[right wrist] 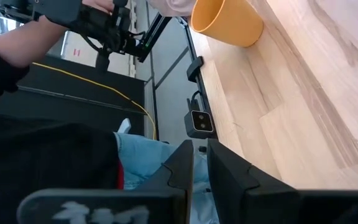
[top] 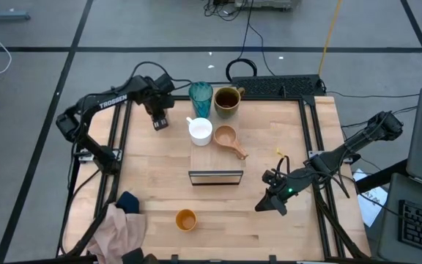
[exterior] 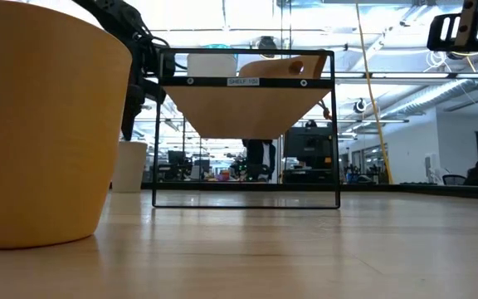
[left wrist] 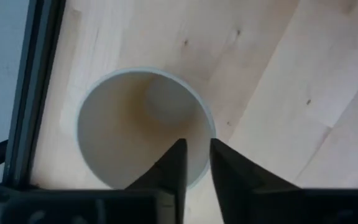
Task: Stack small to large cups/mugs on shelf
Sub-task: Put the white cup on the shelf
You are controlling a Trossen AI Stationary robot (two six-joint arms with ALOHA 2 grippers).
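My left gripper (top: pixel 160 117) points down over the small beige cup (left wrist: pixel 143 127) at the table's far left and is shut on its rim. In the high view the gripper hides this cup. The teal tumbler (top: pixel 201 98) and the dark olive mug (top: pixel 227 100) stand on the shelf's top, at its back. The white mug (top: pixel 201 132) and the wooden handled cup (top: pixel 227 139) stand on the shelf's top. The orange cup (top: pixel 186 219) stands near the front edge. My right gripper (top: pixel 269 202) hangs shut above the table's near right, holding nothing. My left gripper has the beige cup's rim (left wrist: pixel 202 134) between its fingers, one finger inside the cup and one outside. The fingers come from above, pointing down. The cup stands upright with its base (exterior: pixel 129 188) on the table.
A crumpled cloth (top: pixel 123 224) lies at the near left corner. A black keyboard (top: pixel 284 86) sits along the far edge. A dark frame rail (left wrist: pixel 36 93) runs close beside the beige cup. A person's arm (right wrist: pixel 23 43) shows beyond the table's near side.
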